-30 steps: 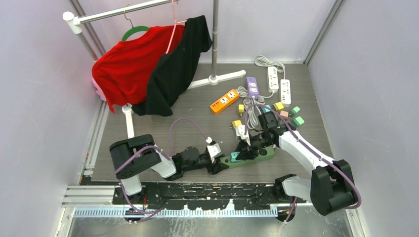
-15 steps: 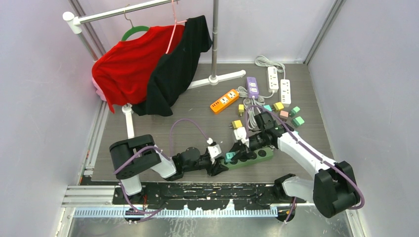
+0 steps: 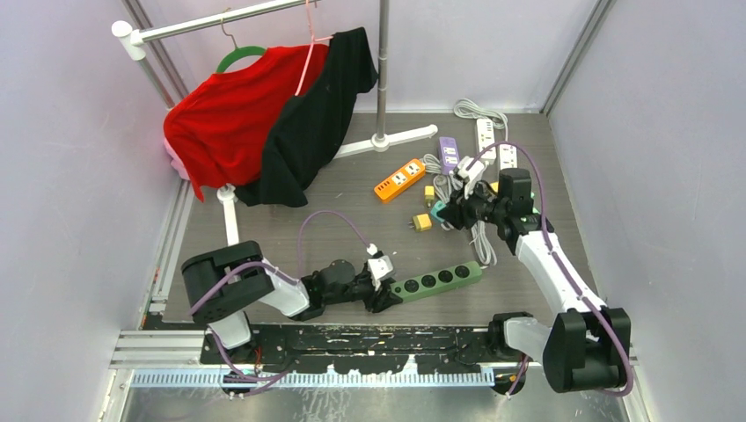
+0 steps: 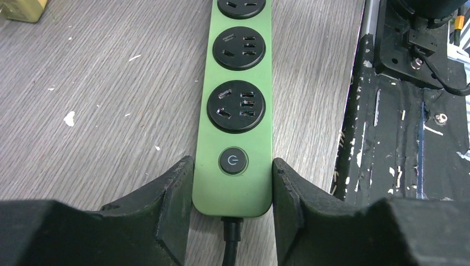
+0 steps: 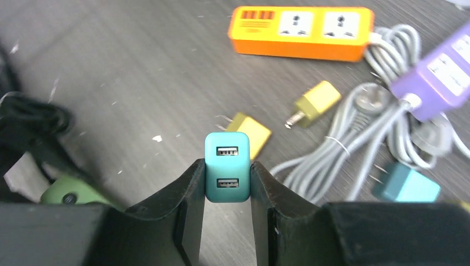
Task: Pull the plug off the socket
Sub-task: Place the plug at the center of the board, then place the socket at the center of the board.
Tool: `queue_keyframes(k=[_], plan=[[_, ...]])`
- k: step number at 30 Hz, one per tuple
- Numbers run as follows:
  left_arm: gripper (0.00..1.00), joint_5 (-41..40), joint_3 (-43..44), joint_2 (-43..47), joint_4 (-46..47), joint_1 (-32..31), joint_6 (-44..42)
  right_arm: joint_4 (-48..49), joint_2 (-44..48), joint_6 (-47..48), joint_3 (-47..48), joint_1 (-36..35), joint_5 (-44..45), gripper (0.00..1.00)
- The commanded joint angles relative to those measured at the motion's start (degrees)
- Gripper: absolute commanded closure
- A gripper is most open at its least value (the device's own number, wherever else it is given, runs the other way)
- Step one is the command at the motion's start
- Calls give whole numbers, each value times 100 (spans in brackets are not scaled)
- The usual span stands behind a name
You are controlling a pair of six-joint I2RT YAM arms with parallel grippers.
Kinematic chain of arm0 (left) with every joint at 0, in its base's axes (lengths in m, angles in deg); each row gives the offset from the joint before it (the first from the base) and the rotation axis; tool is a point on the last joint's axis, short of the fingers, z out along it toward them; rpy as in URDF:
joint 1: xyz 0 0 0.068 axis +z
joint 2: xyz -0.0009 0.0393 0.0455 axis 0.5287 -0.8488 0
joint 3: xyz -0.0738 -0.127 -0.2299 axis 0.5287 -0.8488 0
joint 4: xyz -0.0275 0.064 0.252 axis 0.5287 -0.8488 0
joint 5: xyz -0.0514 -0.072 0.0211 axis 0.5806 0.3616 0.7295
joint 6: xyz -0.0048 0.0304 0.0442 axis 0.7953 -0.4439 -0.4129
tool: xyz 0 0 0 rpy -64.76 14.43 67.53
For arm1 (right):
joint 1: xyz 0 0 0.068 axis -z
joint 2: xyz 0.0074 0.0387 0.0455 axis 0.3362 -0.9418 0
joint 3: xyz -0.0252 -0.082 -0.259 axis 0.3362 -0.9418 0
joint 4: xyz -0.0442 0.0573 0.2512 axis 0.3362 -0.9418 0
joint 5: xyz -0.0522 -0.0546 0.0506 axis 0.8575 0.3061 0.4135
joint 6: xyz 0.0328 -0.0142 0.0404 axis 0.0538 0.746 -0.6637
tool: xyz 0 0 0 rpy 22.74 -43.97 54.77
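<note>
Partly seen, teal plug, prongs hidden, green strip, far end cropped

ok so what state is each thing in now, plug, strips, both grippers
teal plug, unplugged, gripped on both sides
green power strip, flat on table, visible sockets empty
left gripper, shut on the green power strip's switch end
right gripper, shut on the teal plug
orange power strip, flat on table, both sockets empty

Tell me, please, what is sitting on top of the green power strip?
No plug: every visible socket on the green power strip is empty. The left gripper clamps its switch end, partly hiding that end from above. The teal plug is held in the right gripper.
</note>
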Motion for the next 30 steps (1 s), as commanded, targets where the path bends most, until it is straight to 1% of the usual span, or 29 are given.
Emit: queue_keyframes(k=[1, 4, 6, 9, 10, 14, 15, 18, 25, 29, 30], plan=[[100, -95, -183, 227, -692, 48, 97, 1645, -178, -1814, -275, 99, 1300, 78], [100, -119, -257, 351, -702, 48, 102, 2521, -454, -2820, -565, 98, 1926, 76], [100, -136, -289, 425, -721, 48, 98, 2637, -733, -3198, -535, 98, 2044, 75], [100, -168, -308, 536, -776, 50, 125, 2671, -1022, -3581, -435, 98, 2169, 69], [100, -191, -312, 580, -812, 49, 146, 2708, -1061, -3609, -432, 98, 2151, 65], [100, -293, -295, 832, -1077, 48, 259, 2709, -999, -3514, -419, 98, 2041, 38], [100, -311, -301, 894, -1133, 48, 269, 2678, -948, -3485, -402, 98, 2074, 33], [100, -385, -333, 1091, -1272, 48, 300, 2577, -792, -3346, -360, 127, 2095, 26], [100, -591, -367, 1716, -1755, 57, 322, 2397, -479, -3259, -308, 233, 1885, 26], [100, -1035, -364, 2396, -2553, 87, 320, 2332, -448, -3253, -277, 270, 1818, 26], [100, -1197, -384, 2732, -2789, 96, 320, 2321, -447, -3252, -264, 273, 1807, 26]])
